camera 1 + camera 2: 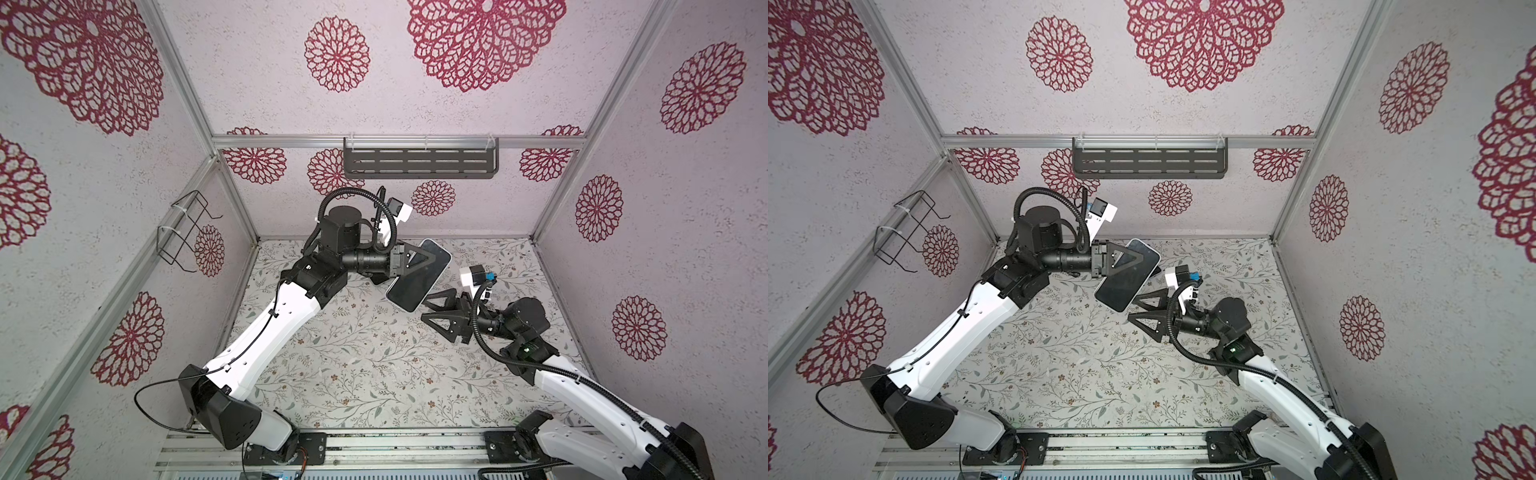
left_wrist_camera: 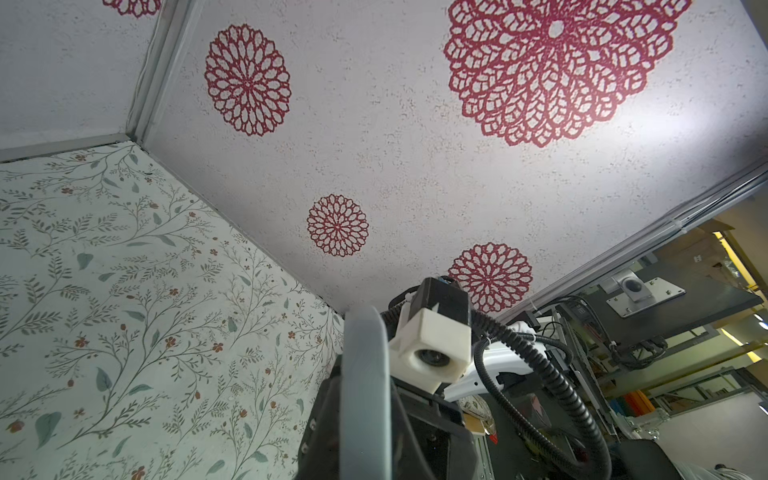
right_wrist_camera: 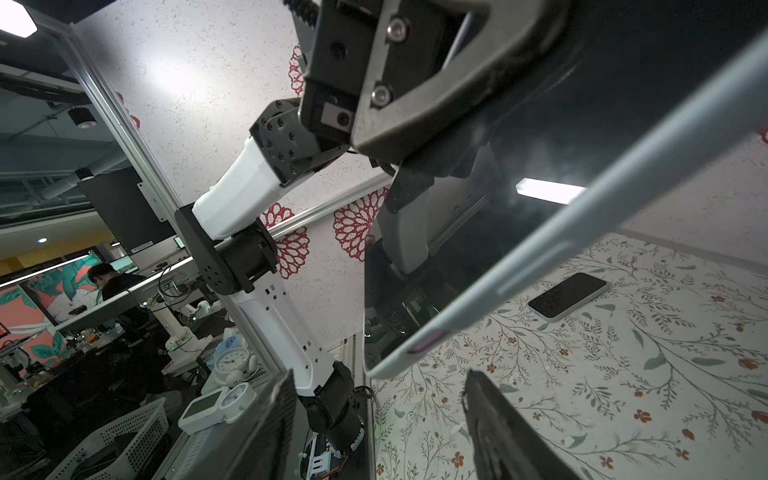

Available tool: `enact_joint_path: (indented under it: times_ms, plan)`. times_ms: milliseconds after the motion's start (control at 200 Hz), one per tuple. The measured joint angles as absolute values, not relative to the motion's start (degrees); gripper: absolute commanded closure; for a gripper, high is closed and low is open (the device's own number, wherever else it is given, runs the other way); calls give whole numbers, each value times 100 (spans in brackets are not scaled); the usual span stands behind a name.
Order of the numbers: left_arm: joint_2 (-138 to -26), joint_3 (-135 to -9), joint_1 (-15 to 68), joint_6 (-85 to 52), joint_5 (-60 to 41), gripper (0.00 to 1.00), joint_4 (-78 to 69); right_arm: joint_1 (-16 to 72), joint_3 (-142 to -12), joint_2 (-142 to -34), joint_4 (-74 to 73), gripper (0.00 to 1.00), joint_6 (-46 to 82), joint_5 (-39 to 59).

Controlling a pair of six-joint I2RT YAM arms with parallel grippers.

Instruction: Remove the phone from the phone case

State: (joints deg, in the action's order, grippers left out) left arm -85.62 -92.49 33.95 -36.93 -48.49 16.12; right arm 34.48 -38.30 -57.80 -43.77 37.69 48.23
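Note:
The phone (image 1: 415,282) (image 1: 1121,286) has a dark glossy screen and sits in a pale grey phone case (image 3: 540,249) with side buttons. It hangs tilted above the table. My left gripper (image 1: 432,257) (image 1: 1140,257) is shut on its upper part, one black finger over the screen. In the left wrist view the case's edge (image 2: 365,374) runs between the dark fingers of that gripper (image 2: 365,436). My right gripper (image 1: 428,308) (image 1: 1133,309) (image 3: 382,415) stands open just off the phone's lower corner, with nothing between its fingers.
A second dark-screened phone with a white rim (image 3: 569,296) lies flat on the floral table (image 1: 353,365) behind the held one. A slotted grey shelf (image 1: 419,162) hangs on the back wall. A wire rack (image 1: 183,232) hangs on the left wall.

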Motion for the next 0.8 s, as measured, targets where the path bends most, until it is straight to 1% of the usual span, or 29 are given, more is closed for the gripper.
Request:
enact_joint_path:
  times_ms: [75,400,801]
  plan:
    - [-8573,-9251,3395,-3717,-4866,100,1557,3485,-3830,-5911,-4504,44,3835,4831]
    - [-8576,-9249,3395,-3800,-4908,100,1389,3531,-3830,-6121,-4873,60,3972,4836]
    - [-8597,-9247,3395,-3918,-4910,100,1267,3570,-3830,-6307,-5216,66,4136,4856]
